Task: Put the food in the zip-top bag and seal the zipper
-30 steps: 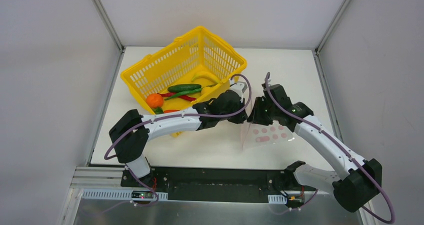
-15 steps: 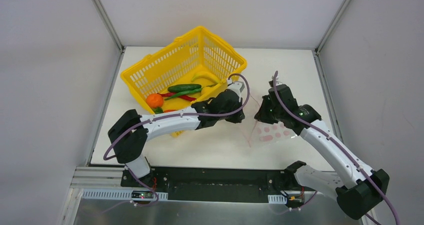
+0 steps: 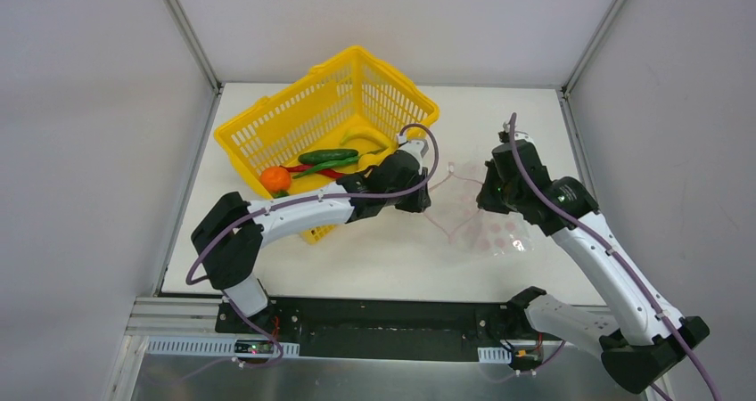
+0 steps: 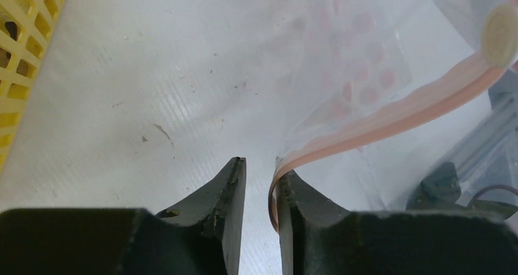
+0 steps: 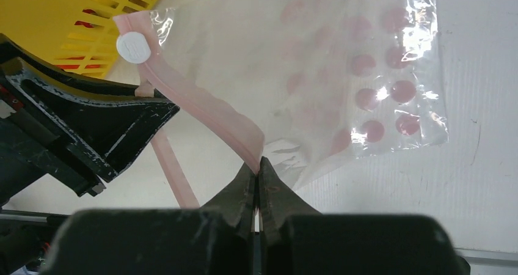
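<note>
The whole desk point(image 3: 374, 267) is being overlooked from high behind the arm bases. The zip-top bag point(image 4: 360, 61) is being framed at close range past the left claw point(image 4: 259, 165) and the right claw point(image 5: 258, 165); its zipper point(image 5: 201, 107) is being shared by both wrist views.

So the clear plastic zip-top bag with pink dots point(image 3: 492, 233) is held up crumpled over the right side of the tabletop point(image 3: 374, 258). Its thin pink zipper strip point(image 5: 201, 107) is unsealed, one half pinched mid-length in the closed right end effector point(image 5: 258, 163) and the other curling mid-length against a finger of the slightly parted left end effector point(image 4: 259, 162). The toy food's sitting in the yellow plastic basket point(image 3: 267, 120): a long green pepper point(image 3: 328, 156), a red chili point(image 3: 294, 167) just under it, an orange round fruit point(image 3: 275, 179) alongside.
</note>
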